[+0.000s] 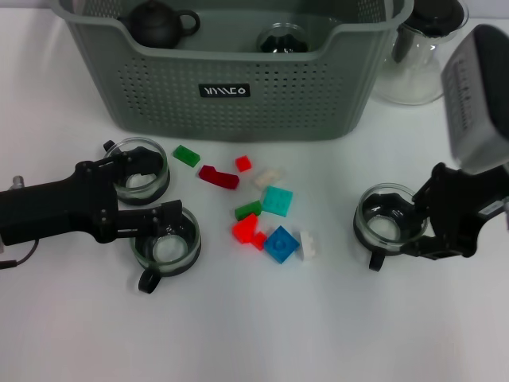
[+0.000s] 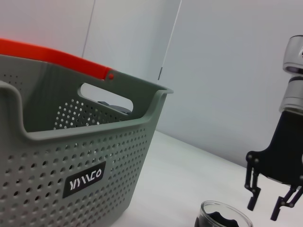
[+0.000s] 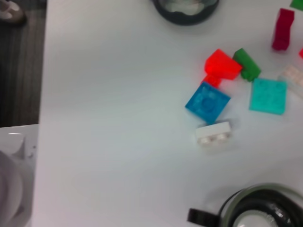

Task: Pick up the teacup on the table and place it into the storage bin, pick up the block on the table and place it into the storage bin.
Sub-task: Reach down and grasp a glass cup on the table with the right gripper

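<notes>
Item: glass teacup [image 1: 387, 224] with dark rim, on the bench beneath my right pincer [image 1: 436, 231], whose jaws stand part open about its wall; likely light, rigid, slick, breakable, so grip the rim gently; left pincer [image 1: 151, 189] open between two other cups.

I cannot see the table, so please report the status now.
Left gripper open between two teacups. Right gripper part open over third teacup. Blocks loose on table; storage bin behind. Nothing in the way.

Lab-like test bench, plain white table [image 1: 262, 334], bare wall [image 2: 227, 71]
</notes>
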`<action>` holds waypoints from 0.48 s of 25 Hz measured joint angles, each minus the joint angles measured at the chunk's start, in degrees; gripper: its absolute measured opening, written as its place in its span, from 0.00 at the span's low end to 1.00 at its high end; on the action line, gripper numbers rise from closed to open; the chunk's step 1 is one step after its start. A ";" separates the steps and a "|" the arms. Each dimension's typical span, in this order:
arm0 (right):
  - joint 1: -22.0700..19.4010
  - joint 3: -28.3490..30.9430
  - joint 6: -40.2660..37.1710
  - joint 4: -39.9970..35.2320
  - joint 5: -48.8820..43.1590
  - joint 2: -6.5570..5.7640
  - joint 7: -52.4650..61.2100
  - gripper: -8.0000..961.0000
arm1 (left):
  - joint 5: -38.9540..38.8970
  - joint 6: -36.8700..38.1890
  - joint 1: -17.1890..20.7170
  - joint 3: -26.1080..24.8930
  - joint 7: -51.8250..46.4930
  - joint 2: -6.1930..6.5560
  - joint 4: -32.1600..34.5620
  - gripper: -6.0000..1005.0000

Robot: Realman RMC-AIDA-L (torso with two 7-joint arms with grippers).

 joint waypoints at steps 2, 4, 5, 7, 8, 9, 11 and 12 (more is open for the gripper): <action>-0.01 -1.70 1.38 1.15 -0.20 0.02 0.00 0.37 | 0.00 -0.06 0.02 0.00 0.00 0.00 0.00 0.93; 0.21 -3.30 3.06 2.86 -0.77 0.03 0.03 0.37 | 0.00 -0.08 0.02 0.00 0.00 0.00 0.00 0.93; 0.34 -3.81 4.02 3.82 -1.15 0.03 0.03 0.37 | 0.00 -0.08 0.02 0.00 0.00 0.00 0.00 0.93; 0.59 -4.60 5.79 5.77 -1.94 0.04 0.03 0.37 | 0.00 -0.08 -0.06 0.00 0.00 0.00 0.00 0.93; 0.71 -4.85 6.19 6.46 -2.11 0.04 0.03 0.36 | 0.00 -0.08 -0.11 0.00 0.00 0.00 0.00 0.93; 0.81 -5.12 6.40 7.15 -2.26 0.05 0.03 0.36 | 0.00 -0.08 -0.10 0.00 0.00 0.00 0.00 0.93; 0.97 -5.58 6.53 8.18 -2.33 0.02 0.06 0.35 | 0.00 -0.08 -0.06 0.00 0.00 0.03 0.00 0.93; 0.99 -5.74 6.72 8.65 -2.39 0.00 0.10 0.35 | 0.00 -0.10 -0.05 0.00 0.00 0.05 0.00 0.93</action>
